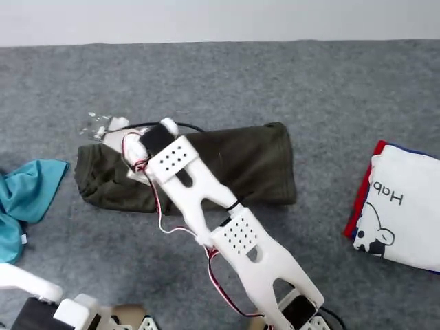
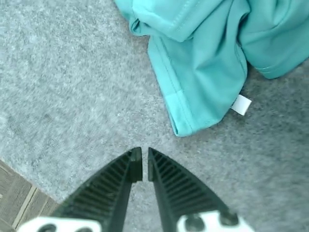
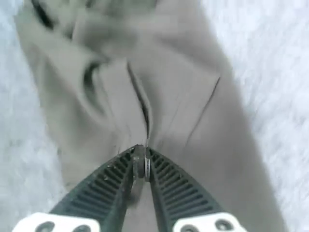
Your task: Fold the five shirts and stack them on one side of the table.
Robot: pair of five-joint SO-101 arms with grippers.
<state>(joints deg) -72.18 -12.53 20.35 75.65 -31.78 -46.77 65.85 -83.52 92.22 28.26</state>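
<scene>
Dark green shirt (image 1: 240, 161) lies in the middle, bunched lengthwise. At its left end the right gripper (image 3: 141, 162) has its fingers pinched on a ridge of cloth, likely to drag a fold over. The left gripper (image 2: 143, 164) waits, fingers together and empty, beside the teal shirt (image 2: 207, 63) (next up?). The folded stack (image 1: 405, 206) sits far right.

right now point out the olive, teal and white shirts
olive shirt (image 1: 254, 165), high view, bare right half
teal shirt (image 2: 203, 72), left wrist view, middle fold
white shirt (image 1: 412, 223), high view, its plain middle
</scene>
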